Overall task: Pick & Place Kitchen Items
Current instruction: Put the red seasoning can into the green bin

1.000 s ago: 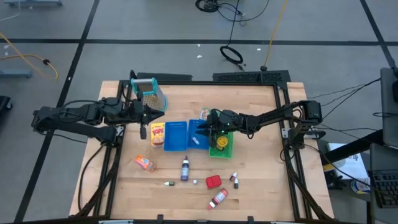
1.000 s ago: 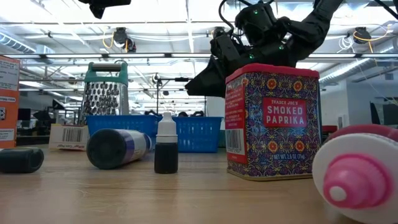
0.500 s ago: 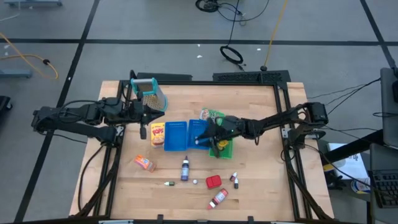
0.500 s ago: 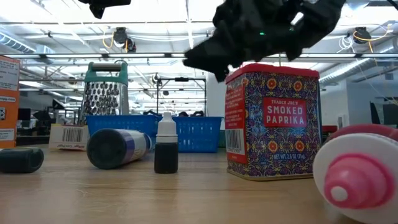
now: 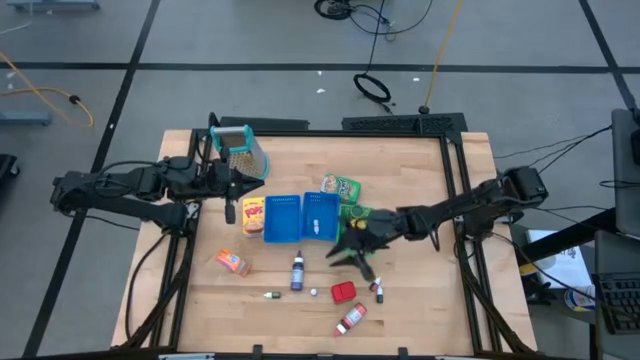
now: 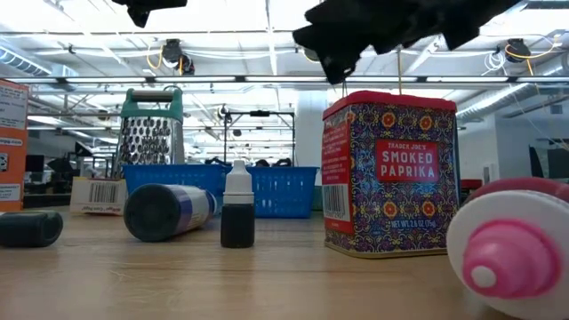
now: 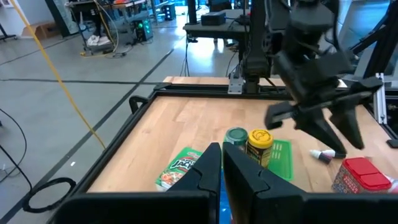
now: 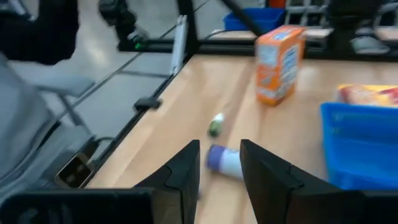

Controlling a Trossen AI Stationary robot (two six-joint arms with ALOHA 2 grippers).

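Right gripper [image 5: 352, 256] now off the green tray [image 5: 358, 229], jaws apart, empty; low view partly cropped

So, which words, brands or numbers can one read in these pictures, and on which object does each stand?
"TRADER JOE'S" and "SMOKED PAPRIKA": on the red-lidded patterned square tin.
A barcode, digits too small to read: on the flat pale box by the grater.
Print on the orange carton and the green pouch: too blurred to read.

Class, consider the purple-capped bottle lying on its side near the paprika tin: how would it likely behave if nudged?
The purple-capped bottle lies on its round side, so it would probably roll. It looks like small plastic, likely light. Its smooth curved body might slip between fingers.
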